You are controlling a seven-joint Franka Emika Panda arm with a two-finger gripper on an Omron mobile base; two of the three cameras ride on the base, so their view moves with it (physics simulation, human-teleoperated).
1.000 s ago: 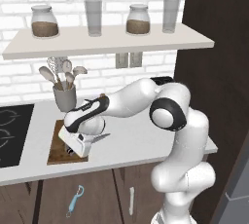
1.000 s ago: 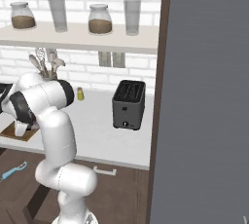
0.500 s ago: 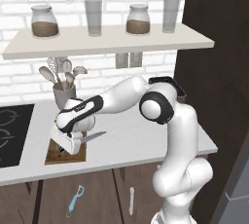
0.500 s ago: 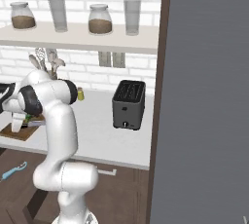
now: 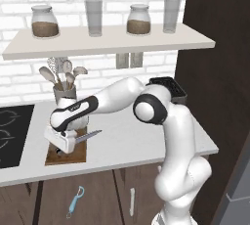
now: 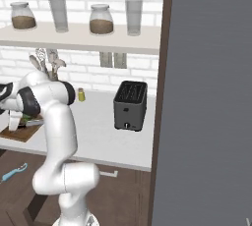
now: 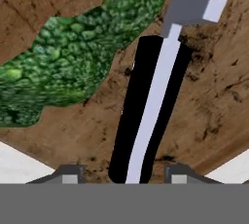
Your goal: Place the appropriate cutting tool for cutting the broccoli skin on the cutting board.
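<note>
Knife [image 7: 148, 106] lies flat on cutting board [image 7: 73, 135]: matte black handle with a pale silver strip down its middle, slim grey blade running off toward the top of the hand view. In the left base view the blade tip [image 5: 93, 133] sticks out past the board's right edge over the worktop [image 5: 132, 146]. Board is dark brown wood, mottled grain, rectangular, sitting on the pale grey worktop beside the black cooktop [image 5: 12, 136]. Broccoli [image 7: 63, 57] is bumpy bright green, on the board just beside the knife handle, apart from it.

End effector [image 7: 121, 175] hangs right over the handle's butt end, fingertips [image 7: 68, 175] parted either side of the handle with gaps showing, so it's open and not gripping; contact with the knife can't be made out. Left base view has the white hand [image 5: 61, 141] low over the board.

Grey utensil holder [image 5: 65, 94] behind the board holds wooden spoons and a whisk. Shelf [image 5: 107, 40] carries two glass jars [image 5: 43, 22] with brown contents and two clear tumblers [image 5: 93, 17]. Black boxy toaster [image 6: 130, 105] on the worktop, small yellow shaker [image 6: 81, 94] near the wall. Light blue peeler [image 5: 74, 202] shows against the dark wood cabinets.
</note>
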